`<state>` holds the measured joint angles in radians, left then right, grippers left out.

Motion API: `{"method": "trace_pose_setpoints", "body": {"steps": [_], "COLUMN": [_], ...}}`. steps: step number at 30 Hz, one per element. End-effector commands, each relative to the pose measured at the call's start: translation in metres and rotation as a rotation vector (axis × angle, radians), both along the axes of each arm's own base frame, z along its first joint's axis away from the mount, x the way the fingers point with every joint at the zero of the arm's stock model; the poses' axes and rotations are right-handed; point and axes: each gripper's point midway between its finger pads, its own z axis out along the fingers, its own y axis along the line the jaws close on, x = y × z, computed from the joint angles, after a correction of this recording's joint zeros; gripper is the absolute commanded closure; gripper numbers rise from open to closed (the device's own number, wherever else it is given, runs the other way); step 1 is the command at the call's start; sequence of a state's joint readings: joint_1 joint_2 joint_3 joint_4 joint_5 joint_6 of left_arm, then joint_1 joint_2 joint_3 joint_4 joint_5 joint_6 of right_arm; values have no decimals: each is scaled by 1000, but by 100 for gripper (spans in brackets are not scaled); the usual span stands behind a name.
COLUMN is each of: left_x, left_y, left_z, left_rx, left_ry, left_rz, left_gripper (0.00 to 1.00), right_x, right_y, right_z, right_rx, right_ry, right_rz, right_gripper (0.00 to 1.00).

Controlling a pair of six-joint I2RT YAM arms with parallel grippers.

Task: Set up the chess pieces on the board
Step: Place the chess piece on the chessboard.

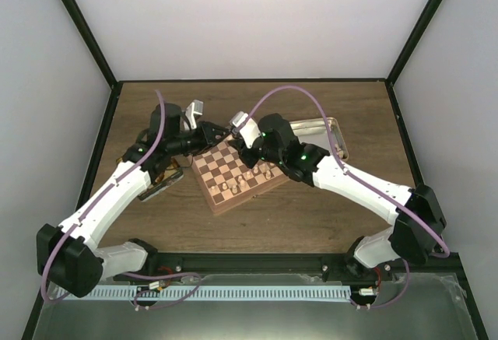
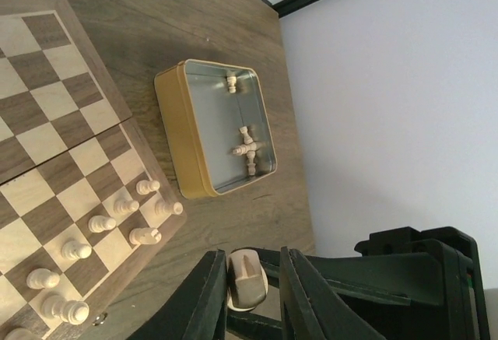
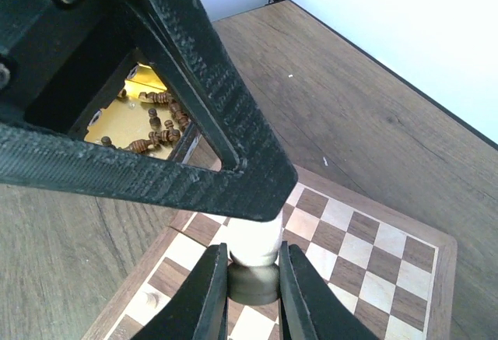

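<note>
1. The left gripper [image 2: 253,261] is closing on a pale chess piece [image 2: 247,279] between its 2 fingers.
2. The board [image 2: 47,122] is lying left of those fingers. A gold tin [image 2: 175,141] is sitting just ahead of them, holding loose pale pieces [image 2: 245,151].
3. The right gripper [image 3: 250,254] is pinching the same pale piece [image 3: 253,243], directly above the board.

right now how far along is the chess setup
Done: small pale wooden chessmen stand in roughly two rows along one edge of the checked wooden board. In hand: right jaws hold a pale piece, left jaws are closing on it. Remaining: a few pale pieces in the square gold tin, dark brown chessmen in another tin.
</note>
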<state>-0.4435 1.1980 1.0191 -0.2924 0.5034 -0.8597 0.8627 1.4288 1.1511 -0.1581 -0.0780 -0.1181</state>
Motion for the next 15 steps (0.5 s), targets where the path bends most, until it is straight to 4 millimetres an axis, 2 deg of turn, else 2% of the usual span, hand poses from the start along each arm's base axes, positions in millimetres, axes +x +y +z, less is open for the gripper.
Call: {"method": "trace_pose_setpoints", "body": {"steps": [1, 9, 15], "left_x": [0, 2, 2], "left_y": [-4, -4, -4], "left_z": [0, -10, -8], "left_rx": [-10, 35, 43], "left_ry": [2, 17, 0], "left_rz": [-28, -41, -49], "left_gripper": [81, 76, 91], "right_x": [0, -3, -3], "right_y": [7, 10, 10], "right_z": [16, 12, 10], "right_rx": [6, -10, -21], "right_ry": [-38, -41, -40], "right_rz": [12, 28, 25], "right_gripper": [91, 91, 91]}}
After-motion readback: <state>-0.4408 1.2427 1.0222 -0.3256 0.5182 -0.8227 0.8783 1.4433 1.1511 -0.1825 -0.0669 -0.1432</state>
